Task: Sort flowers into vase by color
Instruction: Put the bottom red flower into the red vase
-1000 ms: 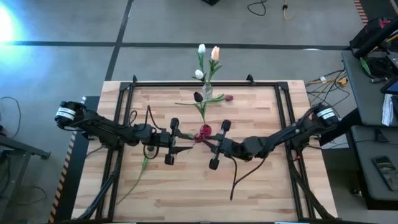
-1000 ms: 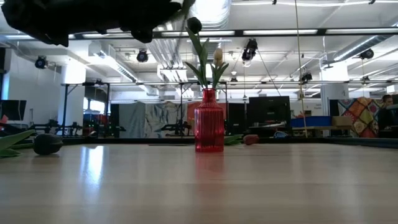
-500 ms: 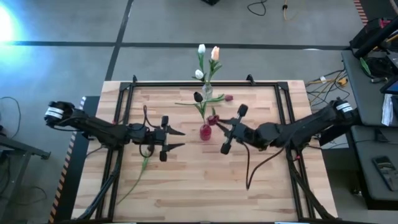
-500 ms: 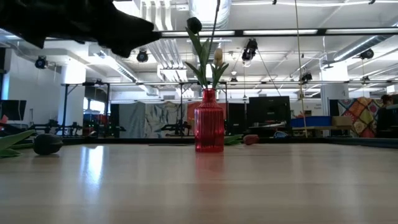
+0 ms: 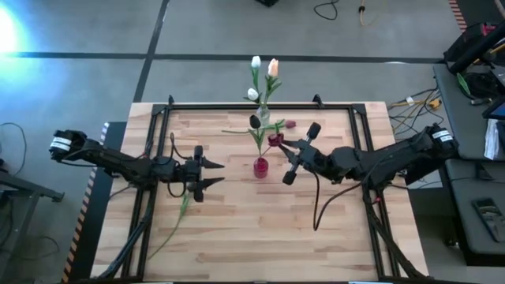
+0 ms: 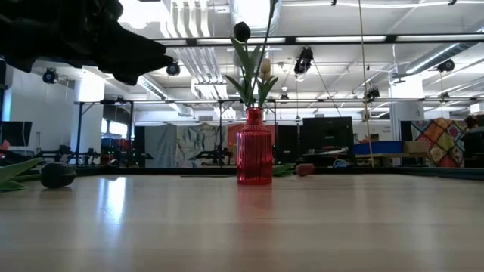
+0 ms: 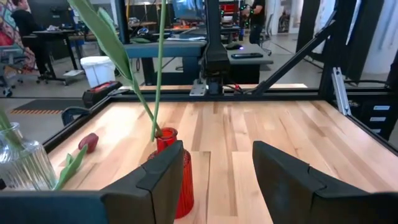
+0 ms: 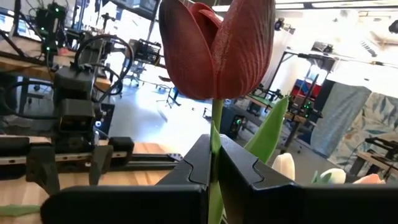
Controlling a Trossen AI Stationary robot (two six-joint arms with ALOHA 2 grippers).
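Flanking the red vase: clear vase behind, loose tulip left.

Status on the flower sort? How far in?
Done: light tulips stand in the clear vase; one dark tulip stands in the red vase.
In hand: the right pincer, shut on a maroon tulip, is beside the red vase.
Left: a maroon tulip lies by the clear vase, and a green stem lies near the open left pincer.
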